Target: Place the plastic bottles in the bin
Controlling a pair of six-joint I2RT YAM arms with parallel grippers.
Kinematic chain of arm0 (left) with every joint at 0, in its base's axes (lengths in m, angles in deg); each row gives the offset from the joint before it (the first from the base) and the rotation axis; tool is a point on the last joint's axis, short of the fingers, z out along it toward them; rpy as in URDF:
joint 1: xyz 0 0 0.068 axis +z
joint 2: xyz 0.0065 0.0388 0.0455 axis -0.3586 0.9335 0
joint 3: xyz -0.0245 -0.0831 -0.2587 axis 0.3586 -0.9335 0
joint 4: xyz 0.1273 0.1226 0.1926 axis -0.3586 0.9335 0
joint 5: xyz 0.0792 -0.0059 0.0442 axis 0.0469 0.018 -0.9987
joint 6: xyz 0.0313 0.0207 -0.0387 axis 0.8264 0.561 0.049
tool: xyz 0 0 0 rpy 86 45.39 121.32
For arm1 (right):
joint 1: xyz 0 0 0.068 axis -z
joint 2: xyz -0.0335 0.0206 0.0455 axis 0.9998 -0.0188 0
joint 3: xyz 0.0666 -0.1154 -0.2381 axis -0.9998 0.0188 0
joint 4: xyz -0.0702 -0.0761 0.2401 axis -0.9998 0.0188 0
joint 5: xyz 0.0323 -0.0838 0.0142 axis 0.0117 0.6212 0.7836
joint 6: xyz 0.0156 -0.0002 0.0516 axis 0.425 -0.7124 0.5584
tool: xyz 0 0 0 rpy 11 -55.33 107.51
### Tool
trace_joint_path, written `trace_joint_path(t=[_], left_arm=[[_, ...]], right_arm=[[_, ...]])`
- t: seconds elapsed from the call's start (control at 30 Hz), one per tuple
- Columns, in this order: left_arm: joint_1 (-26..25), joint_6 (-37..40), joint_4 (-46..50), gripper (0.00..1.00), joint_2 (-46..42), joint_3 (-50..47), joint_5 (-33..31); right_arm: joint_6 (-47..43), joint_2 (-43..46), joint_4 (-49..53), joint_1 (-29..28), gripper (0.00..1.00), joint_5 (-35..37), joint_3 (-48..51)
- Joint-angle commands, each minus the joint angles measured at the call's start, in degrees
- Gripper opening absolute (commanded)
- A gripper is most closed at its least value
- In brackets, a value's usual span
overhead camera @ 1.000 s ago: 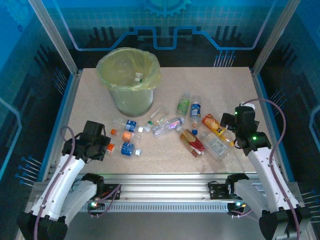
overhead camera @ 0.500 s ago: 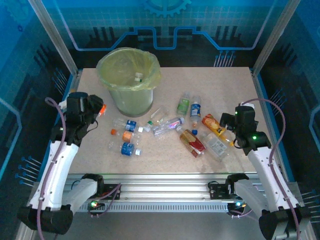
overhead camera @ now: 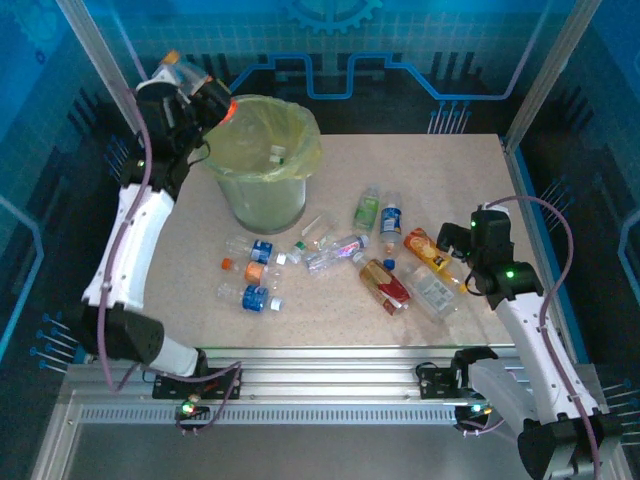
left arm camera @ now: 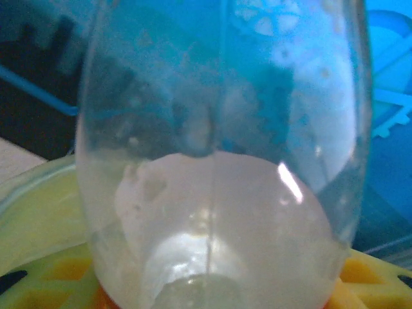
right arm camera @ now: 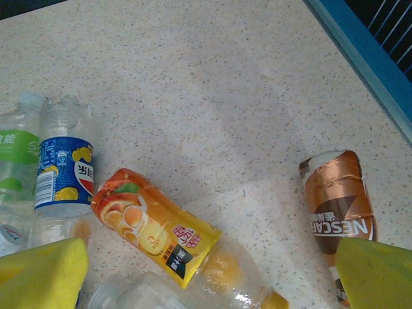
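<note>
The left gripper (overhead camera: 198,96) stands high at the far left, just beside the left rim of the bin (overhead camera: 256,190). We see it pinching a clear plastic bottle (overhead camera: 180,72) with an orange cap (overhead camera: 229,108). The cap end points away from the bin opening. In the left wrist view the bottle body (left arm camera: 219,161) stands between the yellow fingers (left arm camera: 45,277), with the yellow-green bag (left arm camera: 32,212) of the bin below it.

One bottle with a white cap (overhead camera: 277,153) already lies inside the bin.

The right gripper (overhead camera: 453,244) hovers low over the right part of the table (overhead camera: 450,170). Its yellow pads (right arm camera: 42,273) are spread wide and touch nothing. Beneath it we see an orange-labelled bottle (right arm camera: 154,232) lying on its side, a brown Nescafe bottle (right arm camera: 335,199) apart to its right, and a blue-labelled bottle (right arm camera: 61,174) beside a green-labelled bottle (right arm camera: 13,161) to its left.

The remaining bottles lie scattered across the table centre, among them a blue-labelled pair (overhead camera: 255,272) near the left and a red-labelled bottle (overhead camera: 385,283) further right.
</note>
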Motion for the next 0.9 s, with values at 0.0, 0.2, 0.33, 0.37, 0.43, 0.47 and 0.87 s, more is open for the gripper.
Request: trace_joint_path(t=[0.0,0.2,0.33,0.37,0.43,0.47,0.87], left_arm=[[0.3,6.8,-0.7,0.42,6.9,6.8,8.4],[0.3,13.6,5.6,0.41,17.4,16.7,11.8],[0.3,18.9,8.0,0.38,20.5,18.1,11.9],[0.3,20.0,8.3,0.37,20.9,17.9,11.9],[0.2,21.7,8.9,0.37,21.4,17.1,11.6],[0.2,22.7,9.5,0.37,21.6,16.7,11.4],[-0.8,27.5,14.8,0.36,24.4,14.4,9.5]], right_arm=[[2.3,-0.8,1.4,0.7,1.00,-1.5,-2.6],[4.3,-2.6,3.8,0.7,1.00,-1.9,-3.4],[5.7,-3.2,3.8,0.7,1.00,-2.5,-3.4],[6.0,-3.3,3.7,0.7,1.00,-2.7,-3.4],[6.3,-3.9,3.6,0.7,1.00,-2.9,-3.4],[6.5,-4.2,3.7,0.7,1.00,-3.0,-3.4],[7.5,-8.5,3.9,0.7,1.00,-4.6,-5.0]])
